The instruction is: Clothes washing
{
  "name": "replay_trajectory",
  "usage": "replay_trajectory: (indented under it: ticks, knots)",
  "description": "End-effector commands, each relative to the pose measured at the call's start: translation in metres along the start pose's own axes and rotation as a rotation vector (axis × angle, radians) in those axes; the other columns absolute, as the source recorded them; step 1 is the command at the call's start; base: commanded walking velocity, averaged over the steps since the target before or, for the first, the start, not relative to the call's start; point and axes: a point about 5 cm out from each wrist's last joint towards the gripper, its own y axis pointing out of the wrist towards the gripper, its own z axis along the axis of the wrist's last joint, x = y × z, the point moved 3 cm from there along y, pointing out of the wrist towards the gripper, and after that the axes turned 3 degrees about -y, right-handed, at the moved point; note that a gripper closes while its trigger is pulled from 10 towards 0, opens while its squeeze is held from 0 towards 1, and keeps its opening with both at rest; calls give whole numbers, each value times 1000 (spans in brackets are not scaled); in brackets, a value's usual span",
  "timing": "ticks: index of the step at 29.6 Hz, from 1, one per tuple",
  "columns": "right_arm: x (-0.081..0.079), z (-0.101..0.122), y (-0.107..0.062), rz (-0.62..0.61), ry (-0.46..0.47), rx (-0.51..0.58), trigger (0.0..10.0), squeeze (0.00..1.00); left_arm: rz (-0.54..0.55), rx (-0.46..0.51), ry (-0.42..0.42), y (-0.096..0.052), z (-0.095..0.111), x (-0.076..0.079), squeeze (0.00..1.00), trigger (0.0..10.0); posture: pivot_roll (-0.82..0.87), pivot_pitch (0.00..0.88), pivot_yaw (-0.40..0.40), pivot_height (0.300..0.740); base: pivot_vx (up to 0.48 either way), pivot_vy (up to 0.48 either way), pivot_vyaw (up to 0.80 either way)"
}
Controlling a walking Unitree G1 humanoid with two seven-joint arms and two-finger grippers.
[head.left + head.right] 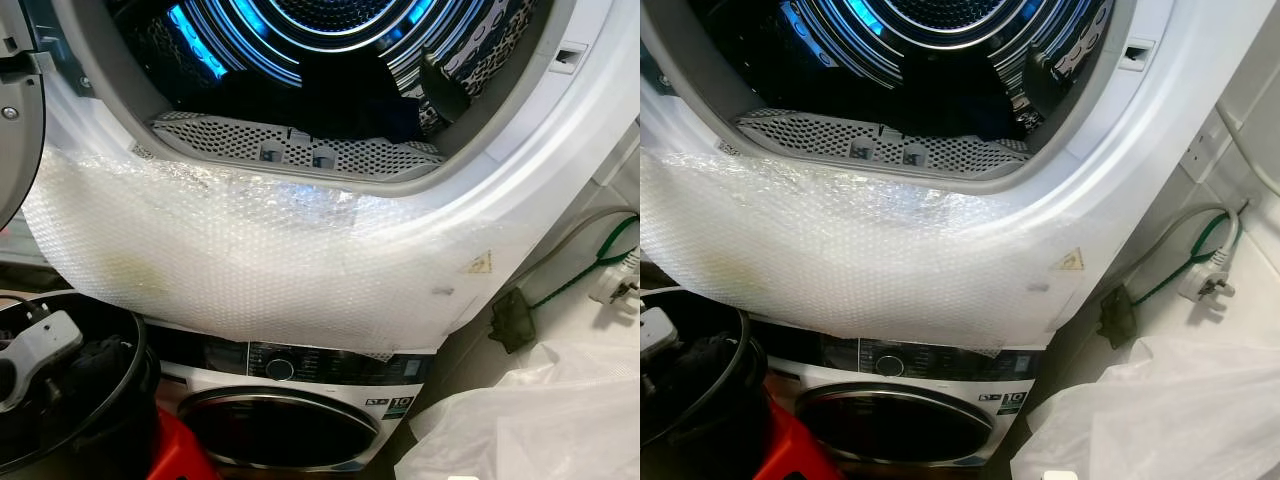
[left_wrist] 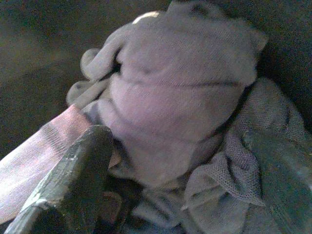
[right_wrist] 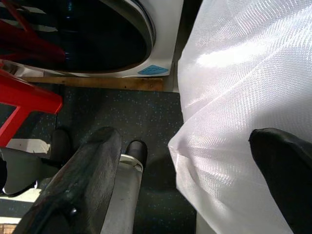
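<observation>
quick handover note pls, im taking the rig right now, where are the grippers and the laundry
Left gripper: open, fingers either side of a bundle of grey clothes inside the black bucket; nothing gripped yet.
Right gripper: open, idle, hanging low by the white plastic bag in front of the lower washer.
Upper machine's drum is open and lit blue, with dark items already inside.
Done: some laundry loaded, it seems.
Left: grip the grey bundle, lift it into the drum, shut the door.
</observation>
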Motion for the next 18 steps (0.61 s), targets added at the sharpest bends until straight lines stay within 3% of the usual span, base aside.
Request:
replay_trajectory:
  ticks: [1,6,18]
  knots:
    - [0,-2,0,0,0,-8,10000,0,-5,-21,19,-1,-4,1,0,10000,31,76,-111,740,0,0,0]
    - [3,-4,-1,-2,-6,-11,10000,0,-17,-17,21,12,-6,11,0,10000,16,81,-118,740,0,0,0]
    - [16,-12,-6,-17,-24,-21,10000,0,52,28,47,36,9,19,0,10000,-31,117,-150,740,0,0,0]
